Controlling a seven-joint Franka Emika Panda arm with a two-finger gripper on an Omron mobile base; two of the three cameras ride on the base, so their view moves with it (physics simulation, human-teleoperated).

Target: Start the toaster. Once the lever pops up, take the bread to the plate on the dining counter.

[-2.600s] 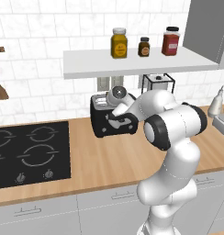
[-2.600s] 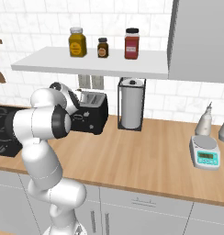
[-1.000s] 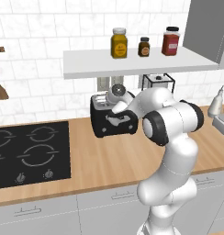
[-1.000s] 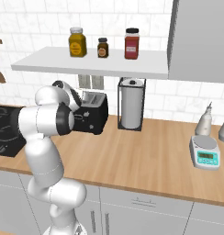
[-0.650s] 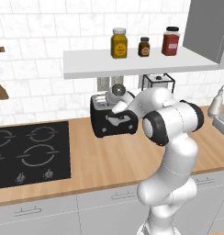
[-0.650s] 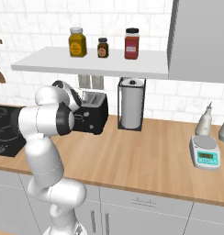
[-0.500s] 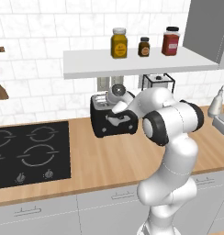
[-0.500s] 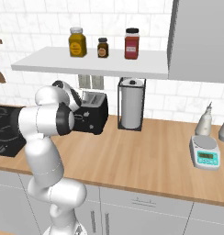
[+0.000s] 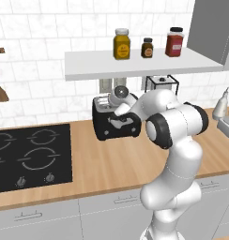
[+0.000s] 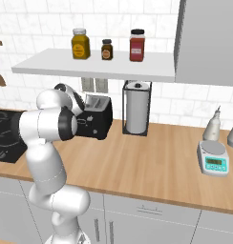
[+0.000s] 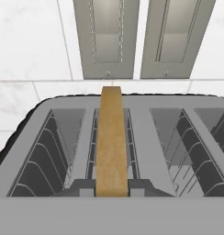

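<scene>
Apparently mid-grab: bread [image 11: 111, 142] stands raised in toaster [image 11: 132, 151] at frame centre; gripper state untold; next, pinch and lift

You see a black toaster [image 9: 115, 124] with a grey top, tan-brown bread [image 11: 111, 142] in its slot, a light-wood worktop [image 9: 111, 161], a black hob [image 9: 27, 157], white marbled wall tiles [image 9: 50, 28], and yellow, brown and red jars [image 9: 121, 44].

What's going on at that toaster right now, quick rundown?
End effector above the toaster, open or shut unclear. Bread standing upright in the second slot from the left as the hand view shows it. Nothing blocking above the slots.
</scene>
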